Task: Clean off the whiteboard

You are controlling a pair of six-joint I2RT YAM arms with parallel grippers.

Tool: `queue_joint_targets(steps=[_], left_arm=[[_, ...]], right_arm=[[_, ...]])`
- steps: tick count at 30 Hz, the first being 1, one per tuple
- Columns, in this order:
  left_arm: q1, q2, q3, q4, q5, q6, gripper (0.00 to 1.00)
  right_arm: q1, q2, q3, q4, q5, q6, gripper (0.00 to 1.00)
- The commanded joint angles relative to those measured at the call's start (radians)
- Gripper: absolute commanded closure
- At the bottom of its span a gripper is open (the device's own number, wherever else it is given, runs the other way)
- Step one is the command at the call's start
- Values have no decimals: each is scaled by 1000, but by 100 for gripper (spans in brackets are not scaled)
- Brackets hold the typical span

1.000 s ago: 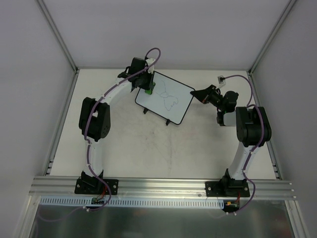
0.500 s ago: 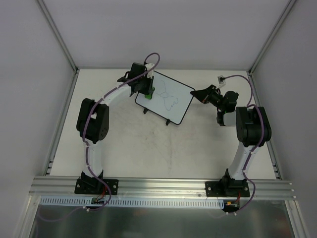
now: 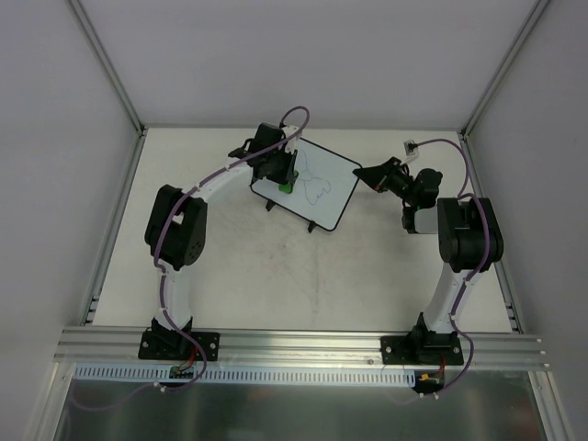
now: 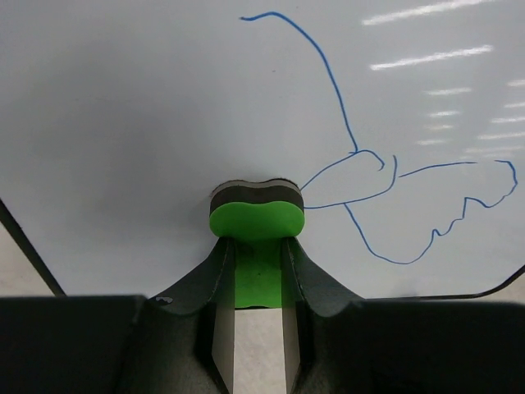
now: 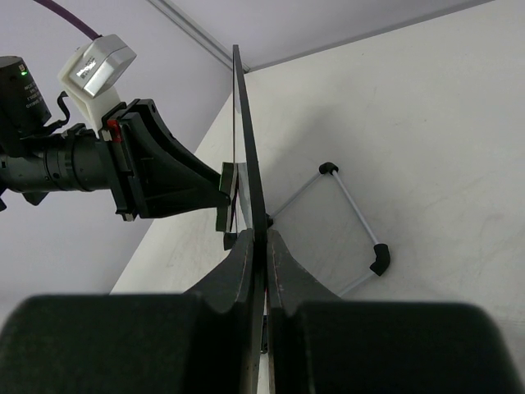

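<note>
Left fingers (image 4: 221, 264) have slid in from the board's edge toward the drawing. They're pinching a green eraser (image 4: 257, 215), its dark felt pressed on the whiteboard (image 4: 139, 98). The blue scribble (image 4: 385, 190) starts just right of those fingers, and most of it isn't wiped yet. The right fingers (image 5: 246, 264) are clamped on the board's edge, steadying it on the worktop (image 5: 410, 123). My worry: push too hard and the thin board twists or slips out of that pinch, or the eraser skips and leaves streaks.

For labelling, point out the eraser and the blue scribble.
green eraser (image 4: 257, 222), left wrist view, its green top face.
blue scribble (image 4: 383, 167), left wrist view, middle loop's line.
</note>
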Motion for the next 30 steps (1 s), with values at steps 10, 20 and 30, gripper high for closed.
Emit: queue_joint_targets(steps=[10, 20, 30], left_arm=[[-84, 42, 41, 1, 47, -25, 100], [-20, 33, 70, 1, 58, -18, 100], [75, 117, 230, -16, 101, -9, 100]], right_arm=[[27, -43, 4, 236, -47, -51, 100], [26, -46, 5, 236, -49, -52, 100], [30, -47, 4, 236, -50, -51, 100]])
